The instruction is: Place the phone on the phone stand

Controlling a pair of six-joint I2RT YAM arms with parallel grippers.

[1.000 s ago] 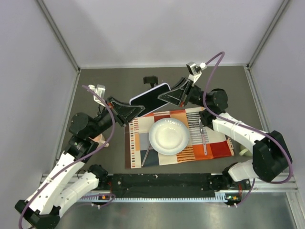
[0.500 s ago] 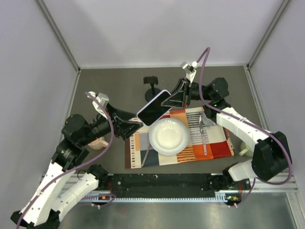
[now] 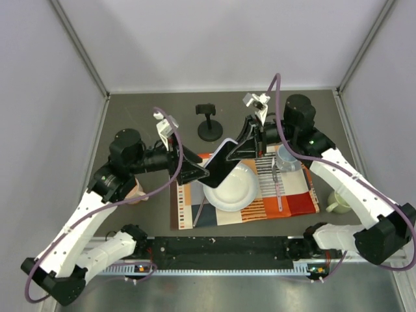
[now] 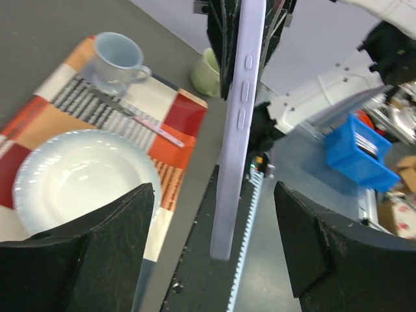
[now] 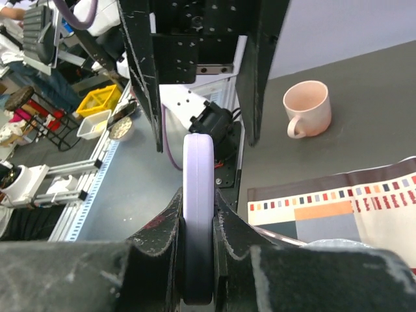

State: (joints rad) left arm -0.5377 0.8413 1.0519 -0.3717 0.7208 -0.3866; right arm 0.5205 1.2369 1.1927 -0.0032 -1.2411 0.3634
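The phone point(image 3: 221, 161) hangs tilted on its edge above the plate, and my right gripper point(image 3: 239, 151) is shut on its upper end. In the right wrist view its lavender edge point(image 5: 198, 188) is pinched between the right gripper's point(image 5: 198, 224) jaws. My left gripper point(image 3: 203, 171) is open at the phone's lower end. In the left wrist view the phone's edge point(image 4: 238, 123) runs between the wide-apart fingers point(image 4: 97, 260) without touching them. The black phone stand point(image 3: 208, 123) stands on the table behind, with nothing on it.
A white plate point(image 3: 229, 188) lies on a striped placemat point(image 3: 299, 203) with a utensil point(image 3: 278, 185) and a pale blue cup point(image 3: 286, 158). A pink mug point(image 3: 133, 194) stands left of the mat and a green mug point(image 3: 338, 203) right of it.
My left gripper has opened and let go of the phone, drawn back, then returned around its lower end. The right gripper has tilted the phone onto its edge and brought it over the plate.
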